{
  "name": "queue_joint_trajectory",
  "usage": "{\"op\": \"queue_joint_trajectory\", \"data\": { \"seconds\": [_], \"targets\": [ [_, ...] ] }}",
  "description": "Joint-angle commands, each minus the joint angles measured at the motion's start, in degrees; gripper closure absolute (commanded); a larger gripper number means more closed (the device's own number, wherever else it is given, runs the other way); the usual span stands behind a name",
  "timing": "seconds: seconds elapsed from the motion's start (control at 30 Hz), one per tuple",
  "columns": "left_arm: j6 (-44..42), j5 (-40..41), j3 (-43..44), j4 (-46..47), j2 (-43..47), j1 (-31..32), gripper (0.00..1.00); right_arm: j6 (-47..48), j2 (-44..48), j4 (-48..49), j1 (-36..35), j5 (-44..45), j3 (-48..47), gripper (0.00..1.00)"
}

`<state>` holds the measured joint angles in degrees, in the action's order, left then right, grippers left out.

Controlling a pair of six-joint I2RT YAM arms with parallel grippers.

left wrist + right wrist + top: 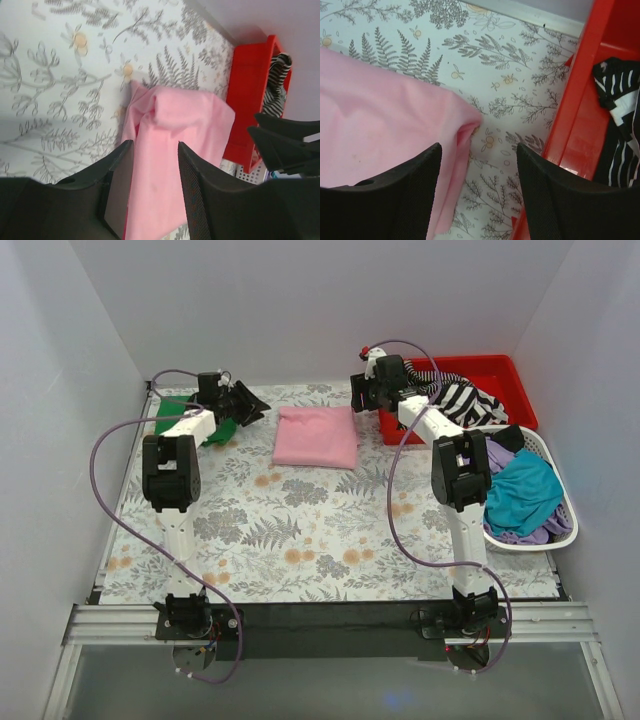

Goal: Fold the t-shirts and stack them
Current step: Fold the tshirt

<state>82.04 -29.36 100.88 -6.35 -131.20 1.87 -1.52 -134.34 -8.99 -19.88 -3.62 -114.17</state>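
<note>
Flanking the folded pink t-shirt (316, 437), left gripper (155, 145) and right gripper (478, 147), both with fingers apart

Green t-shirt (168, 412) mostly hidden behind left arm (190, 426)

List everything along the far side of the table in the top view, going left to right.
green t-shirt → left claw → pink t-shirt → right claw → red bin
</note>
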Motion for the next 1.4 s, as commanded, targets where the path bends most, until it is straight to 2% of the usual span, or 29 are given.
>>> {"op": "queue_joint_trajectory", "data": {
  "seconds": [0.0,0.27,0.7,0.93,1.0,1.07,1.1,1.27,1.37],
  "targets": [
    [-1.62,-1.66,-5.51,-1.91,3.84,0.85,0.6,-0.33,3.65,-2.43,0.02,-3.23,3.07,0.32],
    [-1.18,-3.24,-14.13,1.86,6.83,2.09,0.61,0.99,6.81,-3.66,-1.13,-7.81,10.97,0.33],
    [-2.59,-3.07,-14.48,-0.15,7.97,2.97,0.61,-1.29,5.94,-5.42,-1.83,-5.09,14.15,0.32],
    [-3.46,-2.98,-15.1,-1.03,7.53,3.4,0.61,-2.26,6.11,-5.86,-2.01,-8.6,15.99,0.34],
    [-3.64,-2.89,-15.62,-0.95,7.62,3.49,0.61,-2.52,5.85,-5.33,-1.83,-10.34,16.26,0.39],
    [-3.55,-3.15,-15.89,-1.03,7.53,3.76,0.62,-2.7,5.06,-5.68,-1.92,-12.54,15.3,0.51],
    [-3.55,-3.33,-16.06,-1.03,7.53,3.76,0.66,-2.87,4.88,-5.6,-1.92,-14.82,15.38,0.56],
    [-3.12,-3.51,-17.91,-1.03,8.59,3.93,0.75,-4.72,4.7,-4.81,-2.01,-19.23,16.17,0.74],
    [-2.15,-3.42,-21.15,-1.03,11.39,4.02,0.85,-5.07,6.11,-4.19,-2.01,-22.22,19.32,0.8]
  ]
}}
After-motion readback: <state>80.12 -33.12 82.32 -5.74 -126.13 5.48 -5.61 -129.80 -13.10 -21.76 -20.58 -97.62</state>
